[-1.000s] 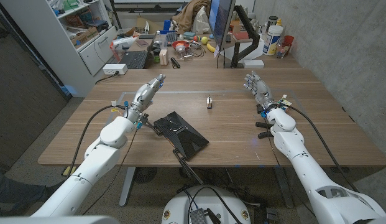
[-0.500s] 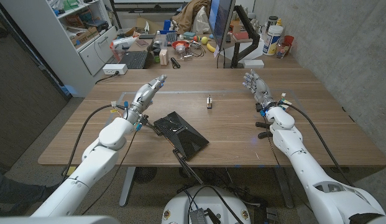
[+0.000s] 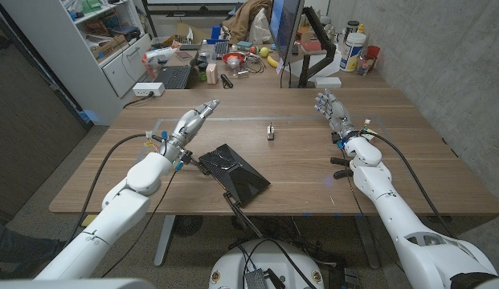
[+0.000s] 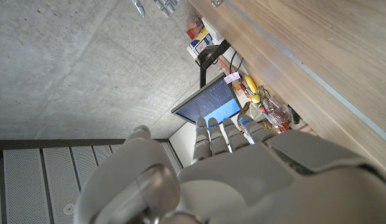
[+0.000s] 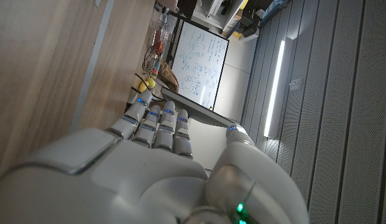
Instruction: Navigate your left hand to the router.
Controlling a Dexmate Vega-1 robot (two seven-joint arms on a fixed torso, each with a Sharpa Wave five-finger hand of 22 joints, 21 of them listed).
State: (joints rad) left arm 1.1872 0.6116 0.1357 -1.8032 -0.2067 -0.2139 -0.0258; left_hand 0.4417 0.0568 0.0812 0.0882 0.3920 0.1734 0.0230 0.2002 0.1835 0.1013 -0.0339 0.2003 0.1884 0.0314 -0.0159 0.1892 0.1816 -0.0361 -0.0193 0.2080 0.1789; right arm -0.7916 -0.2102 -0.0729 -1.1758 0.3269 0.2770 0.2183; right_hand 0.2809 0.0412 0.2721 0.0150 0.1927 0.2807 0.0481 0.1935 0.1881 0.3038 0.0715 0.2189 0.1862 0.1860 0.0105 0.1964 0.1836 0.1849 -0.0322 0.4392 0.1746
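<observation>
The router [image 3: 233,171], a flat black box with thin antennas, lies on the wooden table [image 3: 297,156] near its front edge. My left hand [image 3: 190,122] hovers just beyond the router's left end, fingers stretched out and close together, holding nothing. In the left wrist view the palm side of my left hand [image 4: 230,174] shows with its fingers straight. Far to the right, my right hand [image 3: 331,109] stands with its fingers spread and nothing in it. The right wrist view shows the right hand [image 5: 149,168] from the palm side, fingers extended.
A small dark object [image 3: 270,131] stands at the table's middle, beyond the router. A monitor [image 3: 285,32] on its stand and cluttered desks sit behind the table's far edge. A white shelf unit [image 3: 96,40] is at the back left.
My left hand has drifted slightly to the right, nearer the router's far left corner. The right hand has barely moved.
</observation>
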